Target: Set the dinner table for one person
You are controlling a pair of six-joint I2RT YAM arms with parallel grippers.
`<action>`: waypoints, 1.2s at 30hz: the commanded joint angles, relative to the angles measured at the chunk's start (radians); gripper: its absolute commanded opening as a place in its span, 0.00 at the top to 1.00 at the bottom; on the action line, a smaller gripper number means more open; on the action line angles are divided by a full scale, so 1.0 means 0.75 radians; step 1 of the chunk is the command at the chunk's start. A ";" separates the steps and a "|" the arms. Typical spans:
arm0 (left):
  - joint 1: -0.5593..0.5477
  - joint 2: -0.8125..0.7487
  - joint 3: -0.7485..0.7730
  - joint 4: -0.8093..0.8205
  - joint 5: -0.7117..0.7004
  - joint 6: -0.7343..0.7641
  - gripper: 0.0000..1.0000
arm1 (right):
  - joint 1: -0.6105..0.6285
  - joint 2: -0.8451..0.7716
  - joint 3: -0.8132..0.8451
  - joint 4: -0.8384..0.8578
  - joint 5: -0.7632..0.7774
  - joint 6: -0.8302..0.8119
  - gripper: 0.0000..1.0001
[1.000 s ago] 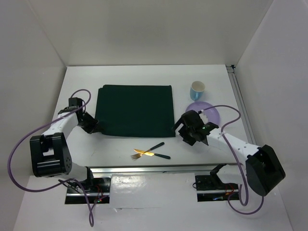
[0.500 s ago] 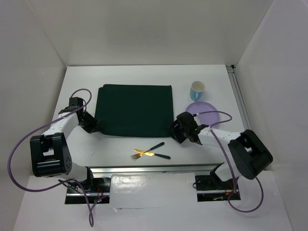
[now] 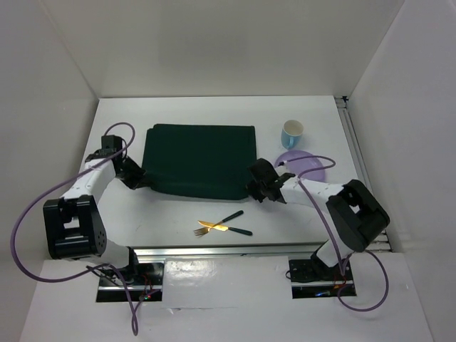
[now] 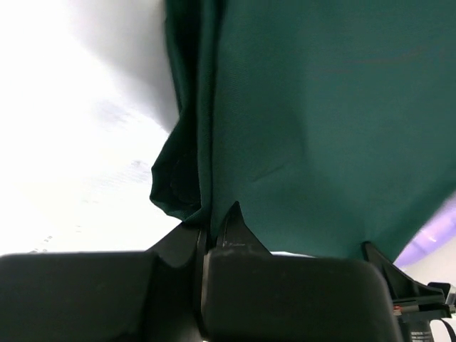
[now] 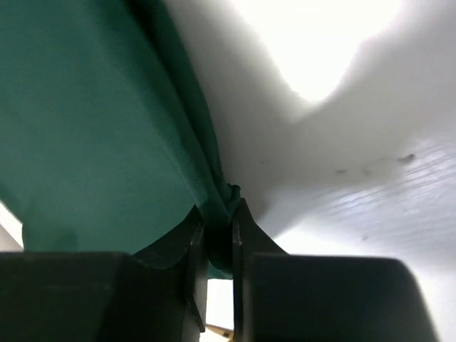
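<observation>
A dark green cloth mat [image 3: 199, 162] lies spread on the white dinner table [image 3: 214, 110]. My left gripper [image 3: 139, 182] is shut on the mat's near left corner, the cloth [image 4: 299, 121] bunched between its jaws [image 4: 210, 228]. At the near right corner my right gripper [image 3: 255, 187] is shut on the mat's edge [image 5: 100, 121], a fold pinched between the jaws [image 5: 217, 217]. Both near corners look slightly lifted off the table.
A blue cup [image 3: 292, 133] stands at the back right, with a purple plate [image 3: 303, 162] just in front of it and close behind my right arm. A gold fork and knife with dark handles [image 3: 224, 224] lie crossed near the front edge. A metal rail [image 3: 356, 149] runs along the right side.
My right gripper moved left from beside the plate to the mat's near right corner and closed on it. The left gripper stayed shut on its corner and shifted slightly back.
</observation>
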State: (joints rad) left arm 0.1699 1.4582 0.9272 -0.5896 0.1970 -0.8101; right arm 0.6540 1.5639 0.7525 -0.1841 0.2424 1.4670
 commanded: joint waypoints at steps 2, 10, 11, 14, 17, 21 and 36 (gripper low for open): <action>0.005 -0.052 0.207 -0.048 0.046 0.043 1.00 | -0.001 -0.191 0.181 -0.178 0.227 -0.249 1.00; 0.080 -0.230 0.682 -0.187 0.146 0.084 1.00 | -0.001 -0.469 0.518 -0.315 0.260 -0.637 1.00; 0.092 -0.246 0.711 -0.202 0.167 0.084 1.00 | -0.001 -0.496 0.539 -0.327 0.260 -0.681 1.00; 0.129 -0.291 0.811 -0.236 0.236 0.096 1.00 | -0.001 -0.588 0.584 -0.364 0.243 -0.696 1.00; 0.142 -0.306 0.895 -0.283 0.298 0.123 1.00 | -0.001 -0.663 0.641 -0.419 0.227 -0.721 1.00; 0.168 -0.306 1.013 -0.322 0.351 0.135 1.00 | -0.001 -0.719 0.696 -0.440 0.227 -0.743 1.00; 0.089 0.252 1.359 -0.079 0.649 0.166 1.00 | -0.266 -0.220 1.046 -0.025 0.099 -1.142 1.00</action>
State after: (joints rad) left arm 0.2546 1.5787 1.8099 -0.7925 0.6395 -0.7277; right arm 0.5571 1.3331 1.4361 -0.3962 0.3351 0.7078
